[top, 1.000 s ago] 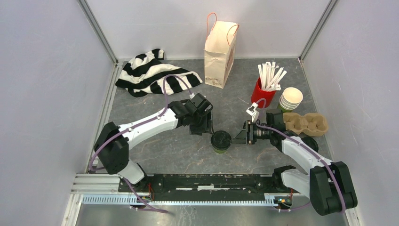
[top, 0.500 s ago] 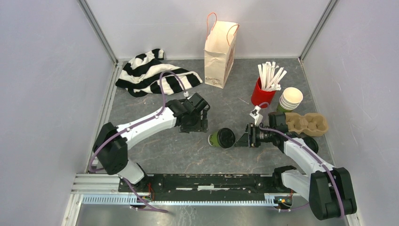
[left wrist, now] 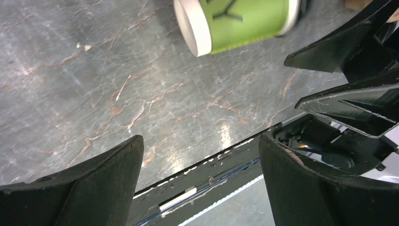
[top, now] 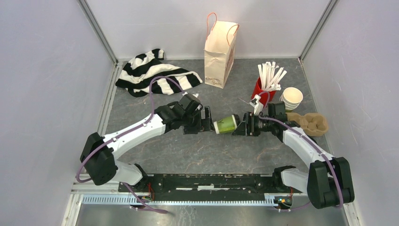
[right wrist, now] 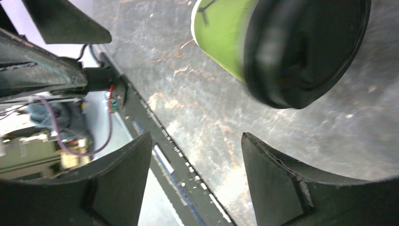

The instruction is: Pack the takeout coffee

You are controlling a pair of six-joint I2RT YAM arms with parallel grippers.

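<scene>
One lidded green cup (top: 227,124) sideways between left gripper (left wrist: 200,141), right gripper (right wrist: 195,136); both released.

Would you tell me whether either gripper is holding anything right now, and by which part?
Nothing is held: the lidded green cup lies on its side between the open left gripper and right gripper.

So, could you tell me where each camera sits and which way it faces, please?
Top external: above and behind the bases, looking down at the table; both arms show.
Left wrist: on the left arm, facing the tabletop and green cup; left fingers show.
Right wrist: on the right arm, facing the cup's black lid; right fingers show.
Shared: all three see the sideways cup.
</scene>
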